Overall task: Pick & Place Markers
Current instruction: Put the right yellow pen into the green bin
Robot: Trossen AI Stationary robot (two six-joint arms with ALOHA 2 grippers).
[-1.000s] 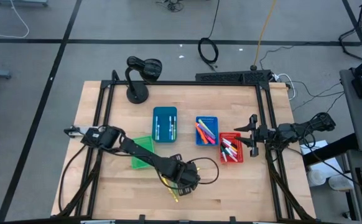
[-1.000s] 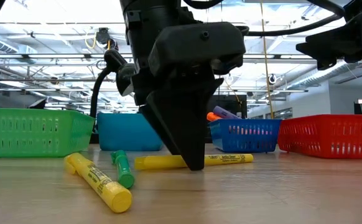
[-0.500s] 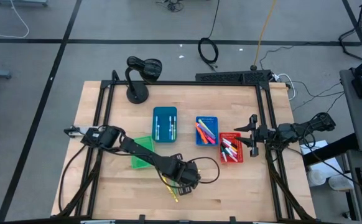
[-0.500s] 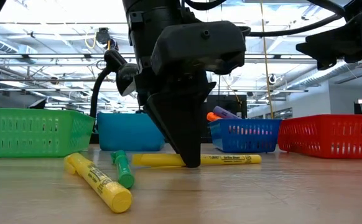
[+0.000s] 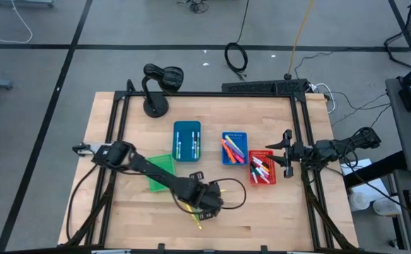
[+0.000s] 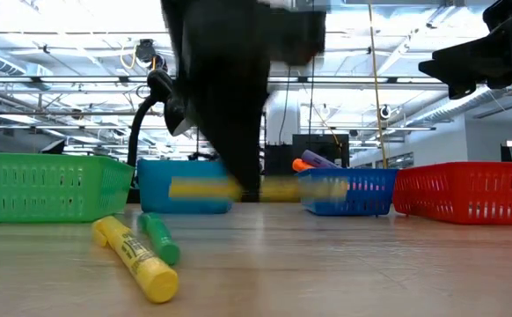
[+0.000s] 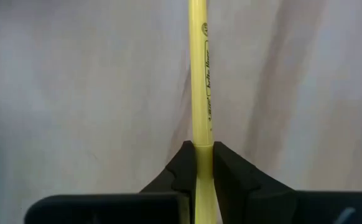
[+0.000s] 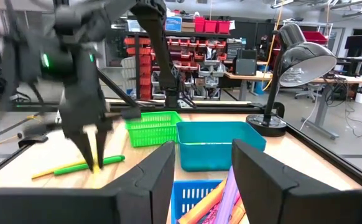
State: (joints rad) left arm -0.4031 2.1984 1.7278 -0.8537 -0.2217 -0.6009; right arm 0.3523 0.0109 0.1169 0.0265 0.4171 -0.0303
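My left gripper [image 5: 207,202] is near the table's front middle, shut on a thin yellow marker [image 7: 199,74] that hangs above the wood [image 6: 238,188]. Below it, a fat yellow marker [image 6: 137,258] and a green marker [image 6: 159,238] lie flat on the table. More markers lie in the teal bin [image 5: 187,140], the blue bin [image 5: 234,147] and the red bin [image 5: 262,167]. My right gripper [image 5: 284,152] waits open at the table's right edge, above the red bin. My left gripper pinches the thin yellow marker's barrel [image 7: 200,149], about mid-length, between its two fingers [image 7: 184,168]. The fingers come steeply from above and lie across the marker. The marker hangs about level, clear of the table.
A green bin [image 5: 162,171] stands under my left arm's forearm. A black desk lamp [image 5: 156,88] stands at the far left. Bare wood lies at the front right [image 5: 276,219] and front left of the table.
My left gripper has taken hold of the thin yellow marker, which lay on the table, and has risen with it. The marker is now lifted clear and stays about level. The other two loose markers remain on the wood.
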